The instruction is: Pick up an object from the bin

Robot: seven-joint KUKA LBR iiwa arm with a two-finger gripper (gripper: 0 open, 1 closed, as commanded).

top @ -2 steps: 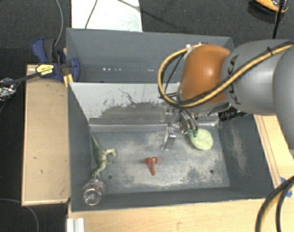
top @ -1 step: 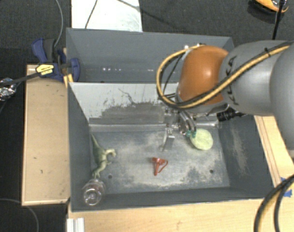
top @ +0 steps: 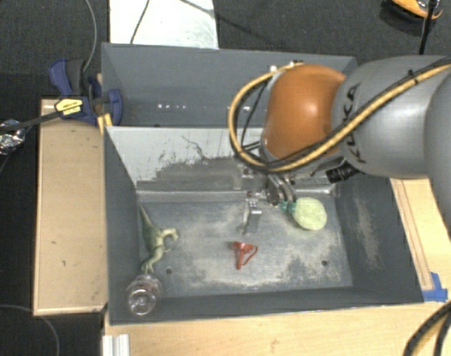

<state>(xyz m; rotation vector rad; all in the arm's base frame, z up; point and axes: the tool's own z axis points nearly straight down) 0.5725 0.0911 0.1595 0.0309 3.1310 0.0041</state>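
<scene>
Camera view: a small red piece (top: 244,254), wide at its top and narrowing downward, lies alone on the bare floor of the bin (top: 211,277), near the middle and toward the near wall. Its long axis runs roughly up and down the view, tipped a little. The gripper (top: 251,221) hangs just above it in the view, apart from it and a touch to the right. I cannot tell whether the claw is apart or together, and nothing shows held in it. By my judgement this is the nearest candidate, and the coming move turns on that short offset toward the near wall. A pale green lump (top: 310,215) lies to the gripper's right. A green toy figure (top: 156,242) and a clear object (top: 142,298) lie well apart at the left.
</scene>
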